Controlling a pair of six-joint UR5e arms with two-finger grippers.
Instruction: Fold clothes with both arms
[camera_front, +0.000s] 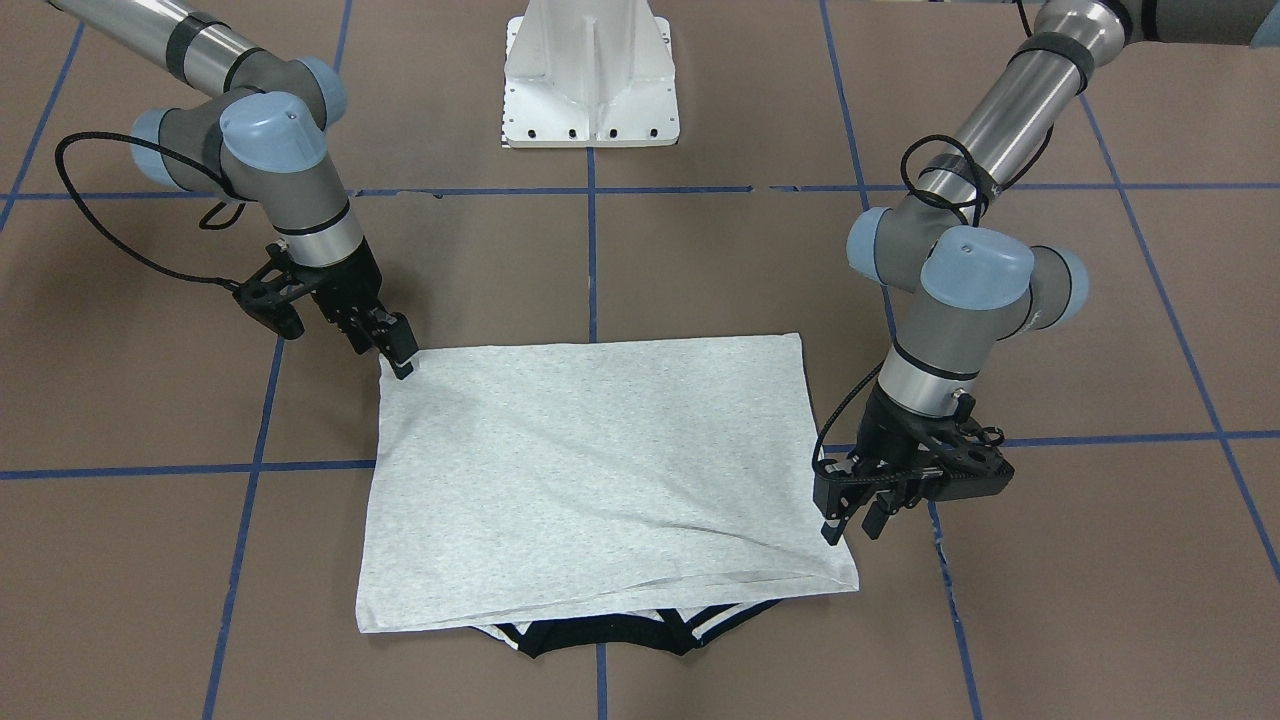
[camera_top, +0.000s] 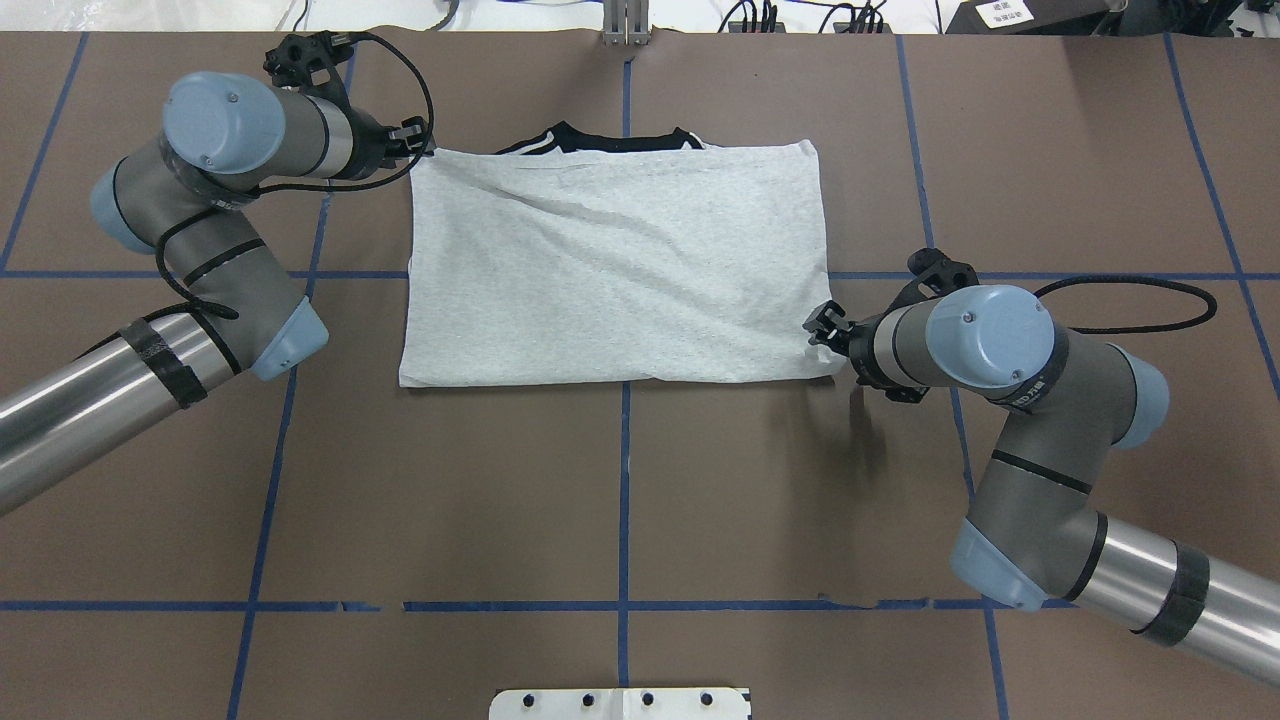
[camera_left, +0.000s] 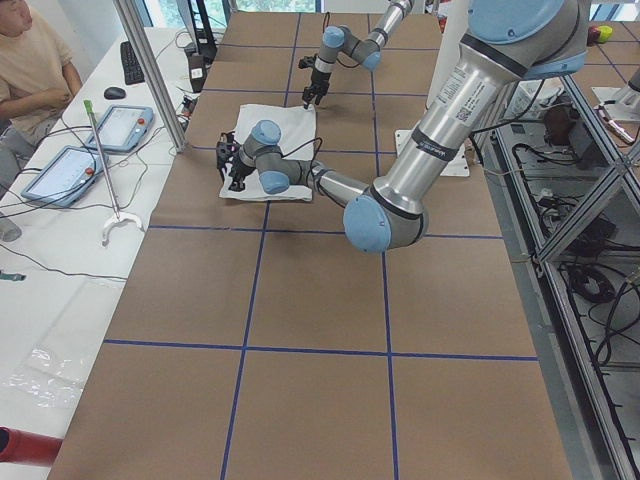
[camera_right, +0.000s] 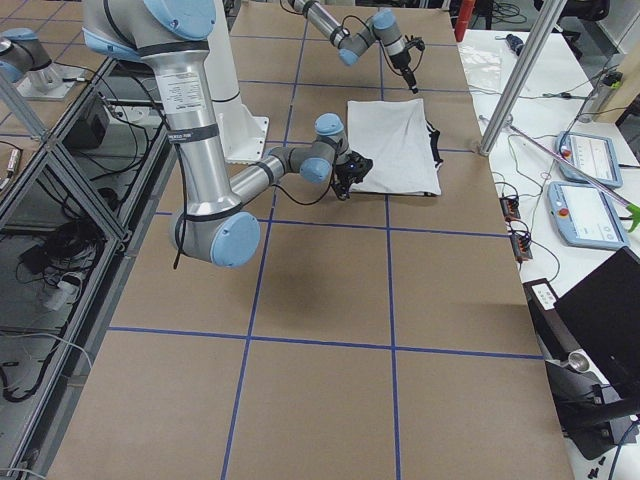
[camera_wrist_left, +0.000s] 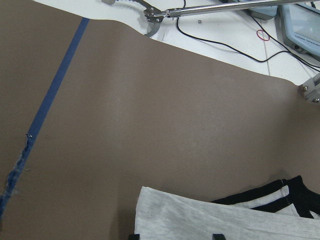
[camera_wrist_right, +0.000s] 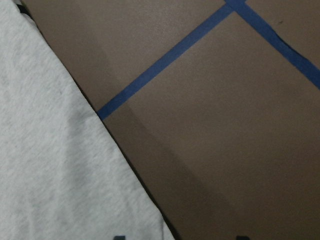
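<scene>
Directly under the left gripper (camera_front: 853, 525), whose fingers stand apart and hold nothing, lies the collar-side corner of the light heather-grey short-sleeved T-shirt (camera_front: 600, 480). The right gripper (camera_front: 400, 358), its jaws likewise spread and empty in the wrist view, sits right at the diagonally opposite corner. Between the 2 grippers the shirt lies flat as a plain-side-up rectangle, and its black collar (camera_front: 600, 640) peeks out past the edge nearest the left gripper. By my reading 1 fold is done and another is due, and the right gripper is starting to close at its corner. Beneath both grippers is a brown paper-covered table (camera_front: 700, 260) gridded with blue tape lines (camera_front: 592, 260). Behind them stands a white metal pedestal (camera_front: 592, 75), and well beyond the collar edge an operator in a beige shirt (camera_left: 30, 60) sits at a white desk.
</scene>
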